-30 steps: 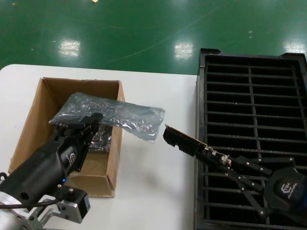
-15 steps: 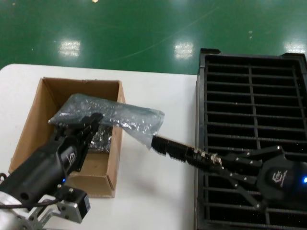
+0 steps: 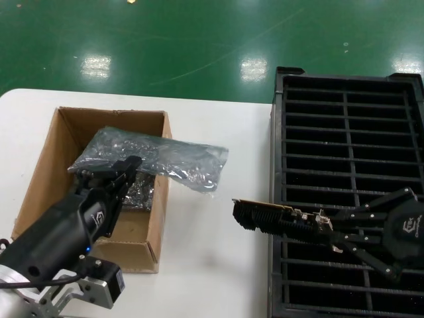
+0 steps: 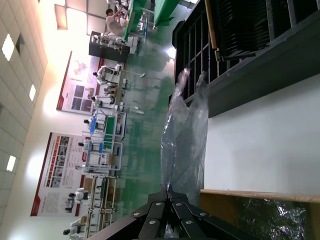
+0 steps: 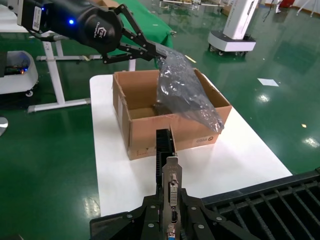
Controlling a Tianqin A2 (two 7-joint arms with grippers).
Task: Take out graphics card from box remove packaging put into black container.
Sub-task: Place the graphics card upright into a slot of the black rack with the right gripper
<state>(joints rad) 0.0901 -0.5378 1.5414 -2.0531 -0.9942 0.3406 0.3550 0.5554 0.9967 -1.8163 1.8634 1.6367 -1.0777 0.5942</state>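
The packaging (image 3: 165, 159), a crinkly grey bag, hangs from my left gripper (image 3: 132, 163), which is shut on its end above the box (image 3: 40, 179). The bag's free end droops over the box's right wall. In the left wrist view the packaging (image 4: 184, 145) stretches away from my left gripper (image 4: 167, 189). My right gripper (image 3: 324, 225) is shut on the bracket end of the bare graphics card (image 3: 265, 216), held nearly level across the black container's left edge, its free end over the table. In the right wrist view the graphics card (image 5: 167, 165) stands edge-on in my right gripper (image 5: 170, 222).
More shiny wrapped material (image 3: 140, 192) lies inside the box. The container's left wall (image 3: 273, 172) runs just under my right gripper. White table (image 3: 212, 265) lies bare between box and container. Green floor lies beyond the table's far edge.
The right gripper swung the card toward the bag's end, then drew it back to the right and levelled it. The left gripper and bag have hardly moved.
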